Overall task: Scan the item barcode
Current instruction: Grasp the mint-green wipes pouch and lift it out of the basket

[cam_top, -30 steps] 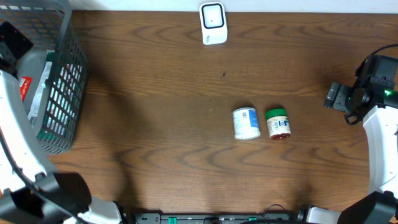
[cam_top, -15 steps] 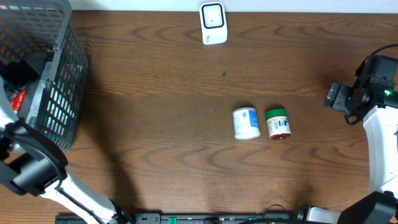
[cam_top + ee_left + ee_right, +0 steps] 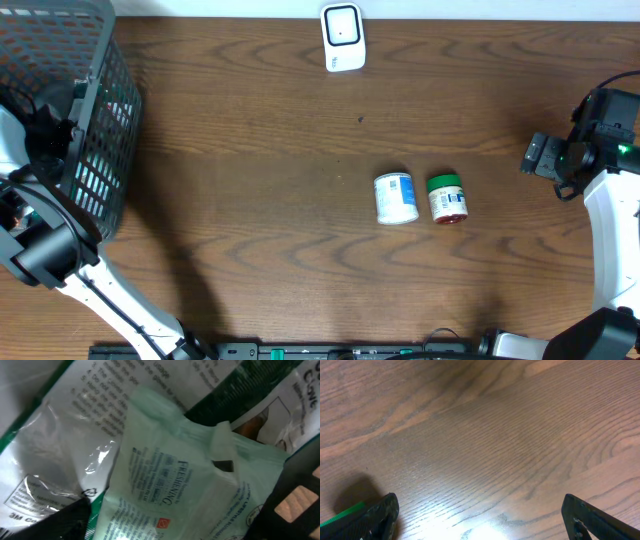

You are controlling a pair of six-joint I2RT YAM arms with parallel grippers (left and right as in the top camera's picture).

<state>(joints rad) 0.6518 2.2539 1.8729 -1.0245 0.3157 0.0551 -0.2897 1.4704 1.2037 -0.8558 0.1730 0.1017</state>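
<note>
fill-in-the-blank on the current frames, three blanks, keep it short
1. The left gripper is down inside the ___.
2. The second jar, beside the white jar, has a ___ lid.
3. The right gripper stands ___, with only bare wood between its fingers.
Missing words: basket; green; open.

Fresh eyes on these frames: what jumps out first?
The grey mesh basket at far left, with the left arm reaching into it. That arm's wrist camera is filled by crinkled packets, a pale green pouch on top. In the middle, a white-and-blue can and a green-lidded jar sit side by side, and the white scanner is at the top of the overhead view.
</note>
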